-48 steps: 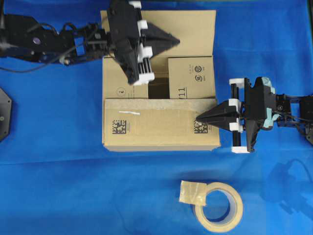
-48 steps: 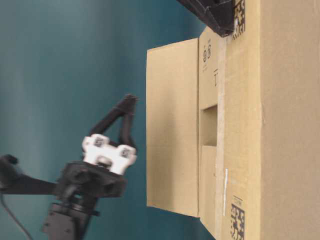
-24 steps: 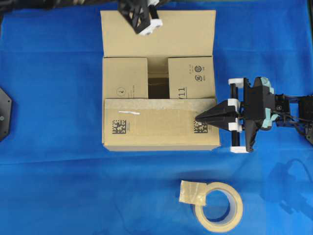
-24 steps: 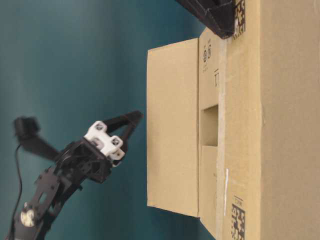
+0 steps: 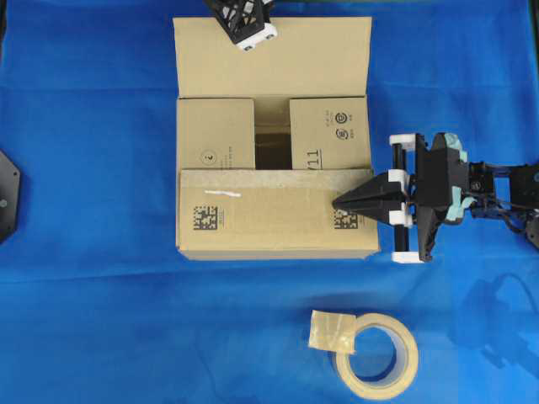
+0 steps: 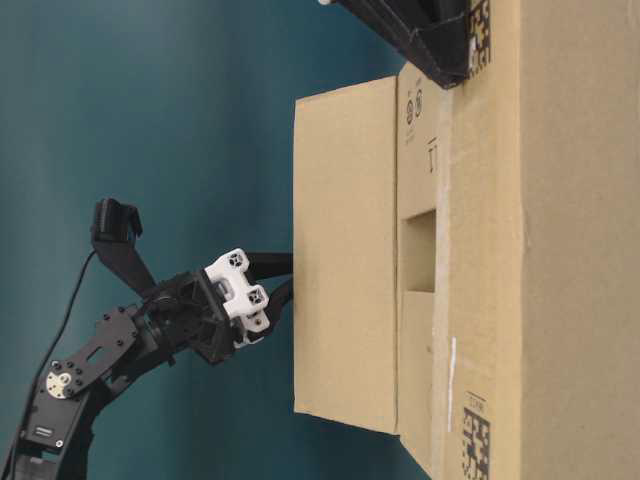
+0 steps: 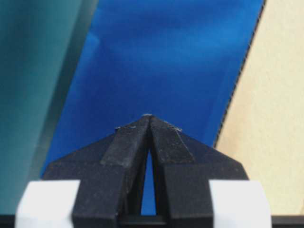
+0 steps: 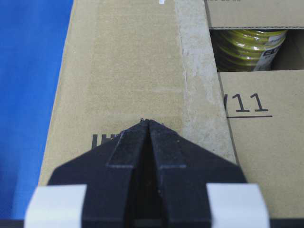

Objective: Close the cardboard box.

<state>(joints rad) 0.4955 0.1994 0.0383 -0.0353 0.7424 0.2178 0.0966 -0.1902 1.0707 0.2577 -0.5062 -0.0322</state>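
The cardboard box [image 5: 274, 215] sits mid-table. Its near flap [image 8: 128, 71] and both side flaps [image 5: 328, 133] are folded in. The far flap [image 5: 271, 57] is open, leaning back. A gap [image 5: 271, 147] between the side flaps shows a yellow-green roll [image 8: 247, 45] inside. My right gripper [image 5: 337, 204] is shut with its tip [image 8: 147, 121] on the near flap's right end. My left gripper [image 6: 286, 276] is shut and empty behind the far flap [image 6: 345, 250], tips at its outer face. In the left wrist view the left gripper [image 7: 148, 116] is over blue cloth beside the flap's edge [image 7: 266, 118].
A beige tape roll [image 5: 376, 353] with a loose tab lies on the blue cloth in front of the box. A black fixture [image 5: 7, 195] sits at the left edge. The right arm [image 5: 472, 189] stretches in from the right.
The left arm swung back from above the far flap and came down behind it. The right gripper slid slightly left along the near flap.
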